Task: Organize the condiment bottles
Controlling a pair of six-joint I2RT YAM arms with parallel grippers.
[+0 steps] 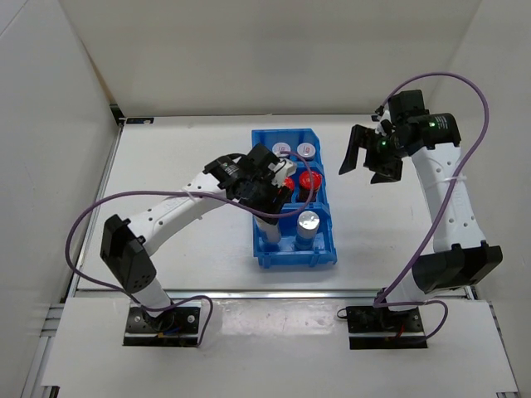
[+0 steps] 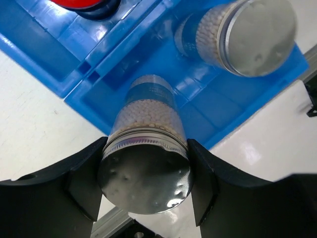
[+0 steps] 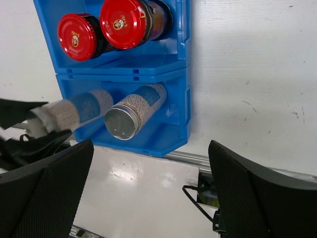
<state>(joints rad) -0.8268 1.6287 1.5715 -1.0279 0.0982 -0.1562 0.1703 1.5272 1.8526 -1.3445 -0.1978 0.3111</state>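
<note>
My left gripper (image 1: 272,206) is shut on the lid of a silver-topped jar (image 2: 148,148) of pale beads. The jar's base reaches into the near compartment of the blue bin (image 1: 328,249). A second silver-topped jar (image 1: 309,221) stands beside it in that compartment. Two red-capped jars (image 3: 78,36) (image 3: 125,22) fill the middle compartment. Two grey-lidded jars (image 1: 282,149) (image 1: 306,150) stand in the far one. My right gripper (image 1: 371,162) is open and empty, above the table to the right of the bin.
The bin sits mid-table on a white surface. White walls enclose the back and sides. A metal rail (image 3: 198,159) and the right arm's base cabling (image 3: 198,196) lie at the near edge. Purple cables loop from both arms.
</note>
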